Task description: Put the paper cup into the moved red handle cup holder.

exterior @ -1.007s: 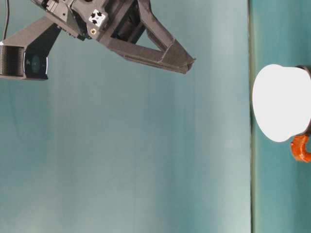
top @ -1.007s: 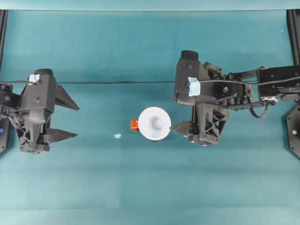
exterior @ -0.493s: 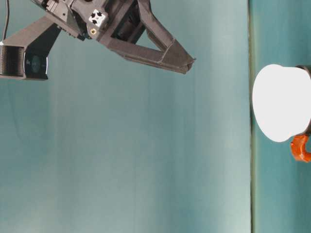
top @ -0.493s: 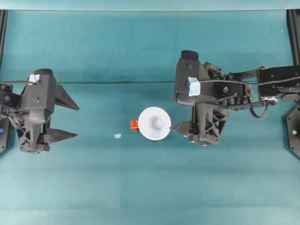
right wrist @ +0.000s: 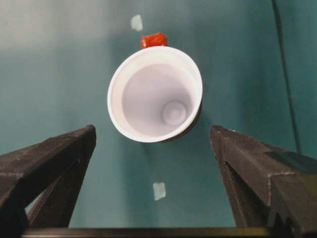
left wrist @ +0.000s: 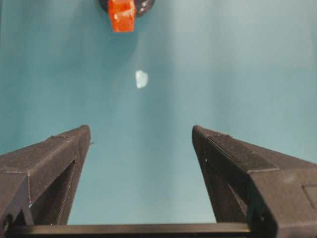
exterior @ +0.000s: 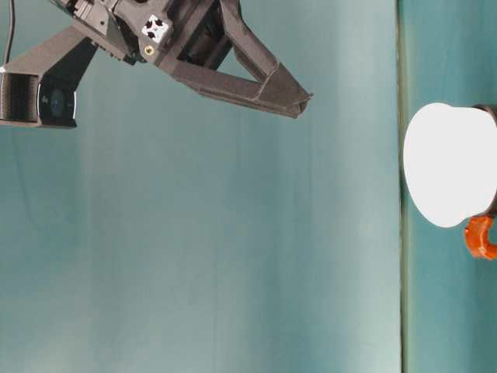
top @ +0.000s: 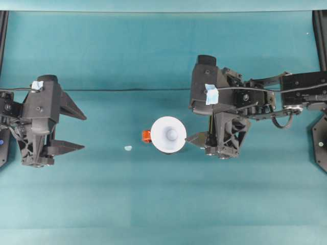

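Note:
The white paper cup (top: 168,135) stands upright inside the black red handle cup holder, whose orange-red handle (top: 146,136) sticks out to the left. In the right wrist view the paper cup (right wrist: 156,101) shows its empty inside, with the handle (right wrist: 154,39) beyond it and a sliver of the black holder (right wrist: 192,125) under the rim. My right gripper (top: 192,122) hangs open just right of the cup, touching nothing. My left gripper (top: 82,130) is open far to the left, facing the handle (left wrist: 122,14). From table level the cup (exterior: 446,163) and handle (exterior: 480,237) show.
A small white scrap (top: 128,148) lies on the teal table left of the handle. Another scrap (right wrist: 159,191) lies between the cup and my right gripper. A dark seam (top: 127,90) runs across the table behind the cup.

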You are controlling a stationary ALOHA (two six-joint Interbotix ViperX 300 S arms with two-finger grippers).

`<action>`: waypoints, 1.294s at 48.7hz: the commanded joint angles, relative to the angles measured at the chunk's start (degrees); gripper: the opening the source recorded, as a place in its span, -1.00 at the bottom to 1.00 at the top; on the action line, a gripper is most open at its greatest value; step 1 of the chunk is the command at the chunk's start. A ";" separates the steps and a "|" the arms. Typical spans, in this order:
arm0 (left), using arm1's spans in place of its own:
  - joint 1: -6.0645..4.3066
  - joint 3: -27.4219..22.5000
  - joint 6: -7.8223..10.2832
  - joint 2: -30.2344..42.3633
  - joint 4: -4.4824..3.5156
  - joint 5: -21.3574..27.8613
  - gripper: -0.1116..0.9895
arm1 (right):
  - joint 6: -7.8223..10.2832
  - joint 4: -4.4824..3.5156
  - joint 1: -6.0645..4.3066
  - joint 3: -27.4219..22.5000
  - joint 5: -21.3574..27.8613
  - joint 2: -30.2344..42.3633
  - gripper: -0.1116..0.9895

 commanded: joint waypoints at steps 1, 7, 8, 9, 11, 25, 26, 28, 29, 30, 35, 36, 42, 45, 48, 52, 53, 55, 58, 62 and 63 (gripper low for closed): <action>-0.18 -1.85 0.00 -0.88 0.18 -0.26 0.82 | -0.53 0.09 -0.09 -0.44 -0.26 -0.88 0.76; -0.18 -1.67 0.00 -1.85 0.18 -0.26 0.82 | -0.62 0.09 -0.09 -0.53 -0.35 -0.88 0.76; -0.18 -1.67 0.00 -2.02 0.18 -0.26 0.82 | -0.62 0.09 -0.09 -0.53 -0.35 -0.88 0.76; -0.18 -1.58 0.00 -2.20 0.18 -0.26 0.82 | -0.53 0.09 -0.09 -0.53 -0.35 -0.88 0.76; -0.18 -1.58 0.09 -2.64 0.18 -0.26 0.82 | -0.62 0.09 -0.18 -0.53 -0.35 -0.88 0.76; -0.18 -1.49 0.00 -5.54 0.18 -0.26 0.82 | -0.53 0.09 -0.18 -0.53 -0.35 -0.88 0.76; -0.18 -1.49 0.00 -5.54 0.18 -0.26 0.82 | -0.53 0.09 -0.18 -0.53 -0.35 -0.88 0.76; -0.18 -1.49 0.00 -5.54 0.18 -0.26 0.82 | -0.53 0.09 -0.18 -0.53 -0.44 -0.88 0.76; -0.18 -1.49 0.00 -5.54 0.18 -0.26 0.82 | -0.53 0.09 -0.26 -0.53 -0.44 -0.88 0.76; -0.18 -1.49 0.00 -5.54 0.18 -0.26 0.82 | -0.53 0.09 -0.26 -0.53 -0.44 -0.88 0.76; -0.18 -1.49 0.00 -5.36 0.18 -0.26 0.82 | -0.53 0.09 -0.26 -0.53 -0.44 -0.88 0.76; -0.18 -1.49 0.00 -5.36 0.09 -0.26 0.82 | -0.53 0.09 -0.26 -0.53 -0.44 -0.88 0.76; -0.18 -1.49 0.00 -5.36 0.18 -0.35 0.82 | -0.53 0.09 -0.26 -0.53 -0.44 -0.88 0.76; -0.18 -1.49 0.00 -5.36 0.09 -0.44 0.82 | -0.53 0.09 -0.26 -0.53 -0.44 -0.88 0.76; -0.18 -1.49 0.00 -5.36 0.18 -0.44 0.82 | -0.53 0.09 -0.26 -0.53 -0.44 -0.88 0.76; -0.18 -1.49 0.00 -5.36 0.18 -0.53 0.82 | -0.53 0.09 -0.35 -0.53 -0.44 -0.88 0.76; -0.18 -1.49 0.00 -5.36 0.09 -0.53 0.82 | -0.53 0.09 -0.35 -0.44 -0.44 -0.88 0.76; -0.18 -1.49 0.00 -5.36 0.18 -0.53 0.82 | -0.53 0.09 -0.26 -0.53 -0.44 -0.88 0.76; -0.18 -1.49 0.00 -5.36 0.18 -0.53 0.82 | -0.62 0.09 -0.35 -0.53 -0.44 -0.88 0.76; -0.09 -1.49 0.00 -5.36 0.18 -0.53 0.82 | -0.53 0.09 -0.35 -0.44 -0.44 -0.88 0.76; -0.18 -1.49 0.00 -5.36 0.18 -0.53 0.82 | -0.53 0.09 -0.35 -0.53 -0.44 -0.88 0.76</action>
